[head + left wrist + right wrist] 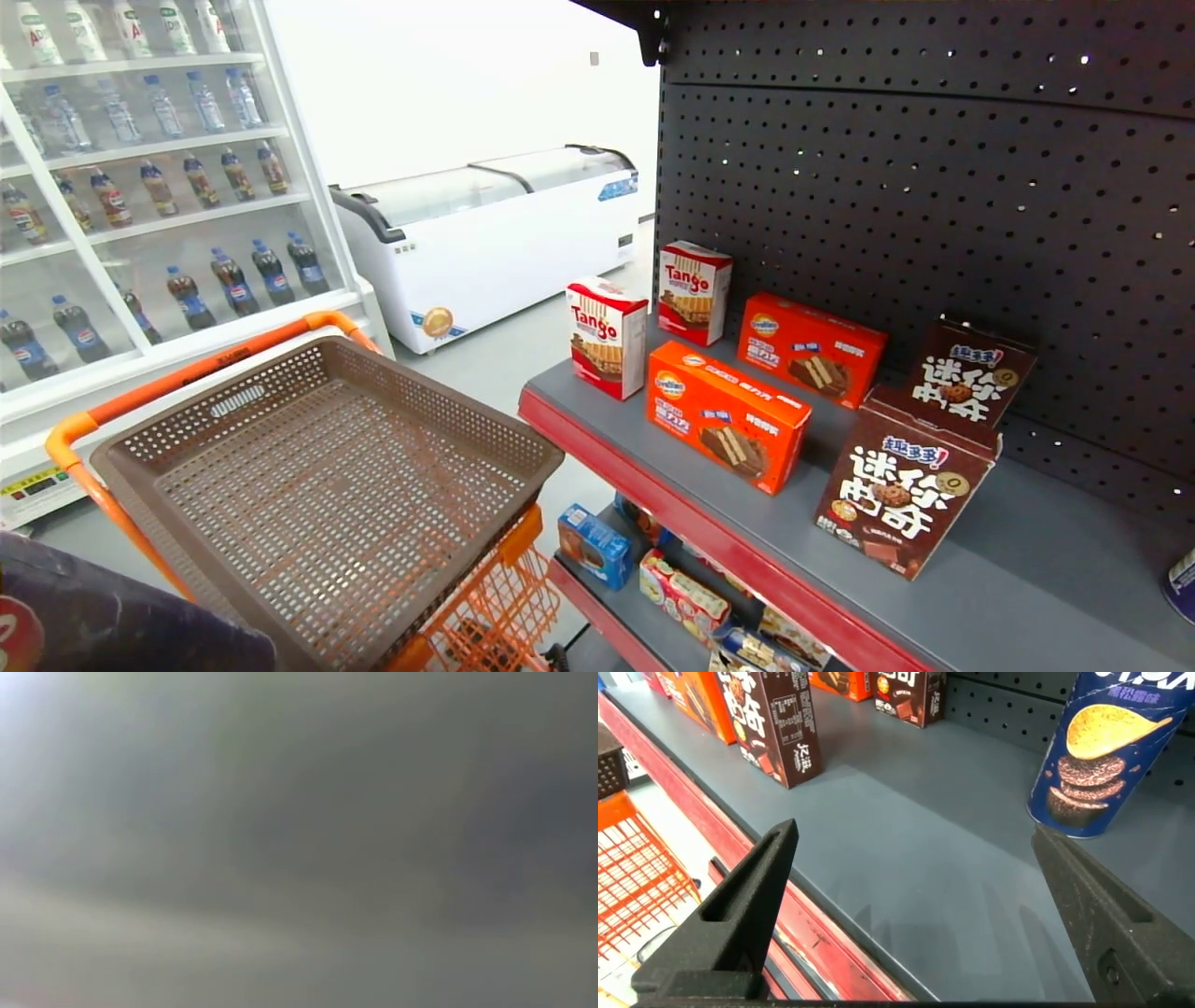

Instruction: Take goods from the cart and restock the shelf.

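Note:
The cart's brown mesh basket (327,485) with orange handles stands left of the shelf, and I see no goods in it. On the grey shelf board (1027,579) stand two white-and-red wafer boxes (607,336), two orange boxes (728,415) and two brown cookie boxes (901,490). A blue chip can (1102,756) stands upright on the board at its right end (1181,583). My right gripper (915,831) hovers open just above the board (924,859). The can stands just beyond one black fingertip (1055,854), apart from it. A brown cookie box (775,728) stands farther along the board.
A black pegboard (934,187) backs the shelf, and its red front lip (709,541) runs beside the cart. A lower shelf (653,579) holds more snack boxes. A drinks fridge (140,187) and a white chest freezer (495,233) stand behind.

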Robot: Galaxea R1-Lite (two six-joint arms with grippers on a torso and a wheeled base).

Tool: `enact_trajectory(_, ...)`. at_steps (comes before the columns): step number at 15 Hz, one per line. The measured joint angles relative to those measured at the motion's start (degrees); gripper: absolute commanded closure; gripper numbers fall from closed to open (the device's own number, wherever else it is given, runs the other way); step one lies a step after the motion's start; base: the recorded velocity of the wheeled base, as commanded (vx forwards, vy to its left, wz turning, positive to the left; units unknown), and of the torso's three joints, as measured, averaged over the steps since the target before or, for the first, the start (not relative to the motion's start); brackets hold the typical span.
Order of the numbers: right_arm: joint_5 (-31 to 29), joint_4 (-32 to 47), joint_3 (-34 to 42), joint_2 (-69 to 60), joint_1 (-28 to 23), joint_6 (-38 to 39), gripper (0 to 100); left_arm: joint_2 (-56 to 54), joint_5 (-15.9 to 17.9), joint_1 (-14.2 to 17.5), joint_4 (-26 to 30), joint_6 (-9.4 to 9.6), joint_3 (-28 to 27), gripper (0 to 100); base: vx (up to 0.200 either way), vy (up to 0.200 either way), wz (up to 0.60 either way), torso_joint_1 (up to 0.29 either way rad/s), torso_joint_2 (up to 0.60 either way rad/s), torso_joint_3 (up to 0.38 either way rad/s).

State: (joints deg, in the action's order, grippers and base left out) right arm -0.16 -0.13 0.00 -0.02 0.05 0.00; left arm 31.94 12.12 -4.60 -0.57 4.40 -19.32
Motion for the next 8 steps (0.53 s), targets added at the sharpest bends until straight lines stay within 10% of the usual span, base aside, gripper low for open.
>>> enact_trajectory(8, 0.0, 0.0, 0.0, 0.0, 0.1, 0.0, 0, -0.2, 3.3, -6.9, 0.3, -1.26, 1.8, 100, 0.0, 0.0, -0.45, 0.001, 0.0, 0.002)
